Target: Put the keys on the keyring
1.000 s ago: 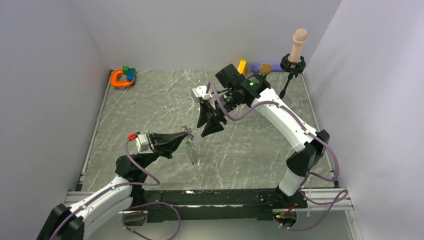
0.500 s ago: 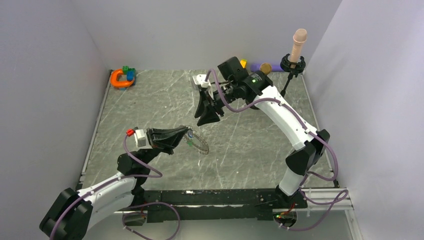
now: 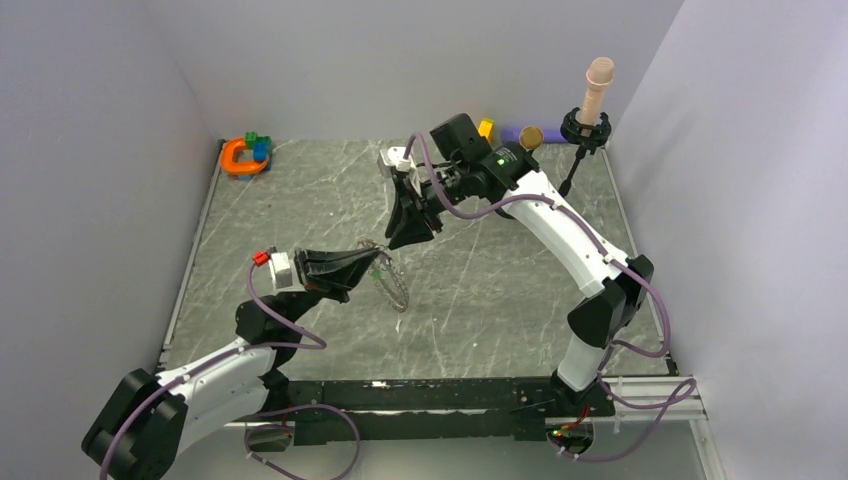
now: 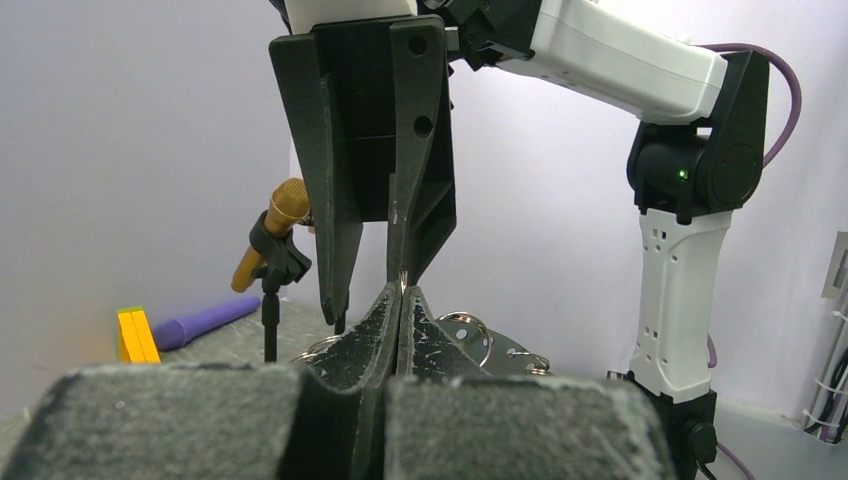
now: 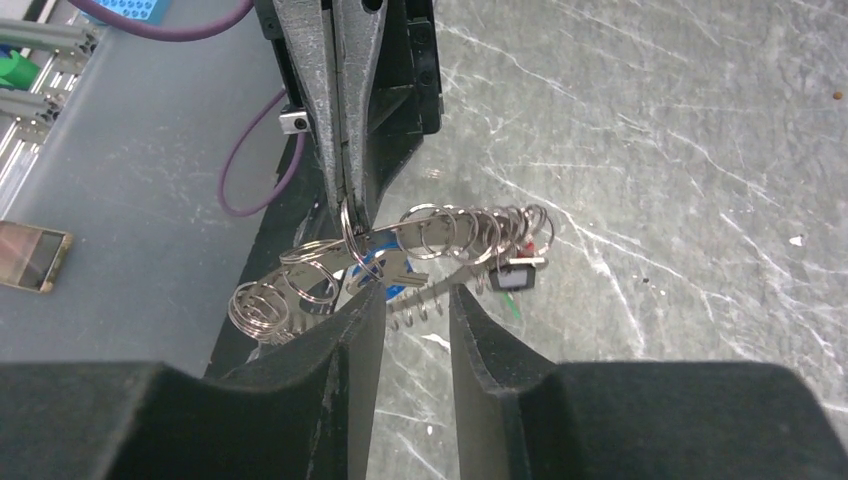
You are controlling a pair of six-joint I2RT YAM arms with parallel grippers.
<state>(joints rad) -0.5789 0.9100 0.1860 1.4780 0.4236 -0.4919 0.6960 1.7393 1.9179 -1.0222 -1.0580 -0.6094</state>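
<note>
Left hand (image 3: 377,261), slanting upward, pinches the keyring (image 3: 396,286); right hand (image 3: 399,239) slants slightly down, half-open, above it.

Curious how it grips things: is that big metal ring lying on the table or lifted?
Lifted. The left end effector, shut, pinches the keyring at its edge, and it hangs above the table.

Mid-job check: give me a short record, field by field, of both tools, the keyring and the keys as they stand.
left tool: shut on the keyring
right tool: jaws apart, empty, close over the left tool's tips
keyring: held by its edge, seemingly clear of the table
keys in view: blue key and green key, both hanging at the ring
far-left corner: orange toy
</note>
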